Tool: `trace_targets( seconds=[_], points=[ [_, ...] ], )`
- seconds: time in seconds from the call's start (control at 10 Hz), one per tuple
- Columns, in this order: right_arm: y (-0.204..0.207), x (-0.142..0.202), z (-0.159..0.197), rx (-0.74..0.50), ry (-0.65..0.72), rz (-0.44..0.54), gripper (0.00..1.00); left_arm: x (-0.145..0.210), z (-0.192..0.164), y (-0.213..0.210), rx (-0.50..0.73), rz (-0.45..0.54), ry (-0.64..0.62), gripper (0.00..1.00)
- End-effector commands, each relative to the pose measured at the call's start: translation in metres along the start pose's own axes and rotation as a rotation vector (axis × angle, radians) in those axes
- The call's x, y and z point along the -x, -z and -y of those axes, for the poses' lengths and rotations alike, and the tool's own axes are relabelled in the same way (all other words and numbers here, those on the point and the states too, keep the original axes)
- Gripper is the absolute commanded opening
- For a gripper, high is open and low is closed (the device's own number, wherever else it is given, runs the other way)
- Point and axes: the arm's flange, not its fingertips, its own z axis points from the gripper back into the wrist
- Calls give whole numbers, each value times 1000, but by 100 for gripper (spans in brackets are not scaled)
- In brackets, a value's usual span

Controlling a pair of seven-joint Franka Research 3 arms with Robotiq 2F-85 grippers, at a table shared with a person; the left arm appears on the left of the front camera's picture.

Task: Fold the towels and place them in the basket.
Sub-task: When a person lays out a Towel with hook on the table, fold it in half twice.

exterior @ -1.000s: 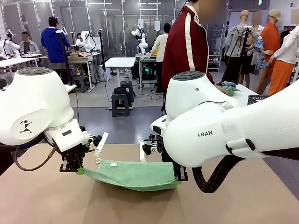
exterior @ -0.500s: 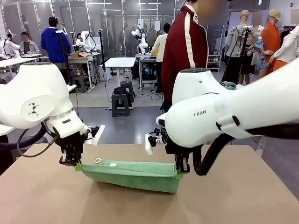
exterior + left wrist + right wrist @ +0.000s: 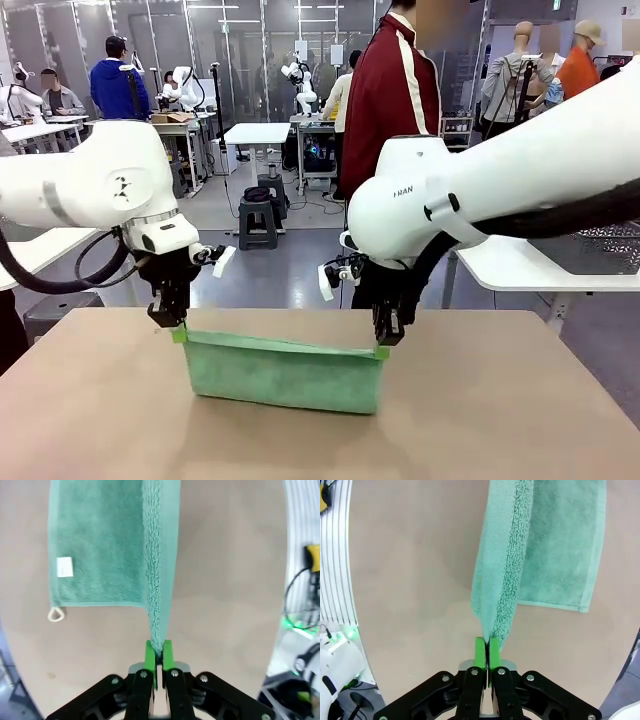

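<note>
The mint-green towel hangs doubled over between the two grippers. It is stretched wide across the middle of the brown table, with its lower edge down at the tabletop. The left gripper is pressed together on the upper left corner, its green pads pinching the terry edge. The right gripper is likewise clamped tight on the upper right corner. In the left wrist view one layer spreads out to the side of the pinched fold, and it carries a small white label and a pale corner loop.

Past the far edge of the table stands a person in a dark red jacket with a white stripe, partly hidden by the right arm. Off to the right is a white side table, well apart from the towel. On it sits the dark mesh basket, its upper part covered by that arm
</note>
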Motion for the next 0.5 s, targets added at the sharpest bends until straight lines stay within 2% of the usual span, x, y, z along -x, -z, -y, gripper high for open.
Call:
trace_targets(
  seconds=[0.0,0.4],
  points=[
    [-2,11,27,-48,-20,16,4,8,-38,-7,65,-4,-19,7],
    [9,21,61,-83,-43,46,4,16,-71,3,104,31,6,7]
  ],
)
